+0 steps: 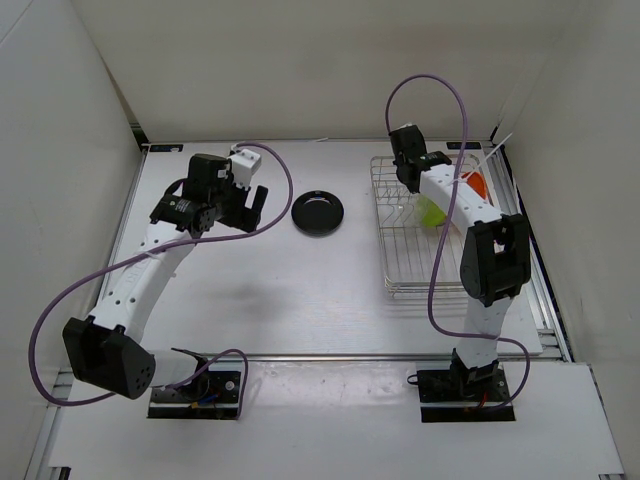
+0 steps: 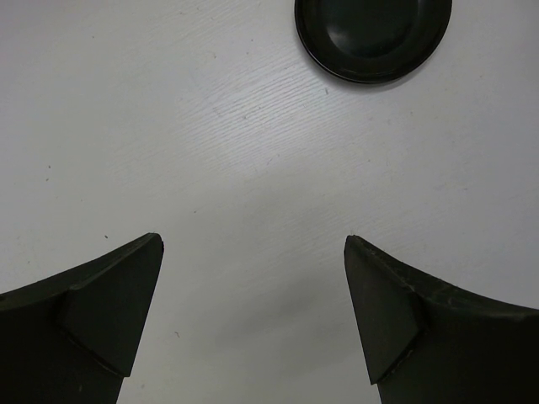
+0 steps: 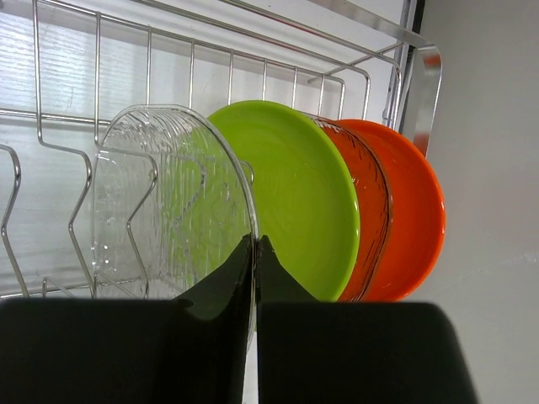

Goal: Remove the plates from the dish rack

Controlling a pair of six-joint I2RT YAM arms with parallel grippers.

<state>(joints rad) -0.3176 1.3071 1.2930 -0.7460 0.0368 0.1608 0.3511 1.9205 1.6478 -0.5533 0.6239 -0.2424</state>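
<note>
Well, my right gripper [image 3: 258, 241] is pinched tight on the rim of the nearest clear plate [image 3: 160, 202], which stands upright in the rack [image 3: 428, 84]. Behind it I see the green plate [image 3: 295, 189], a second clear plate [image 3: 368, 210] and the orange plate [image 3: 414, 210], all on edge. My left gripper [image 2: 253, 252] hangs wide open, holding nothing, above the table [image 2: 126, 126], with the black plate [image 2: 373, 38] lying flat just ahead.

White table [image 1: 300, 290] bears a black plate [image 1: 318, 212]; the dish rack [image 1: 410, 265] stands well apart.
</note>
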